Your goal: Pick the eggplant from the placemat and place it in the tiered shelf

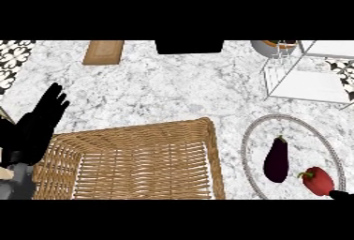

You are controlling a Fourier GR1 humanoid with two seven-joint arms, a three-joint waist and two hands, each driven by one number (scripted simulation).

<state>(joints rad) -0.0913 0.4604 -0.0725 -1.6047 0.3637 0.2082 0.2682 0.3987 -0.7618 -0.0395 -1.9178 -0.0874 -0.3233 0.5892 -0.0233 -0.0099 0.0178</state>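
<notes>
A dark purple eggplant (276,160) lies on a round marble-patterned placemat (257,136) with a grey rim, at the lower right. Beside it, to the right, sits a red bell pepper (318,181). The white wire tiered shelf (307,77) stands at the upper right. My left hand (36,123) rests open at the left edge, fingers up, far from the eggplant. Only a black tip of my right hand (340,194) shows at the lower right corner, just right of the pepper; its fingers are hidden.
A large wicker basket (135,161) fills the lower middle, left of the placemat. A wooden board (104,51) and a black object (188,46) lie at the back edge. A grey pot (274,46) stands behind the shelf.
</notes>
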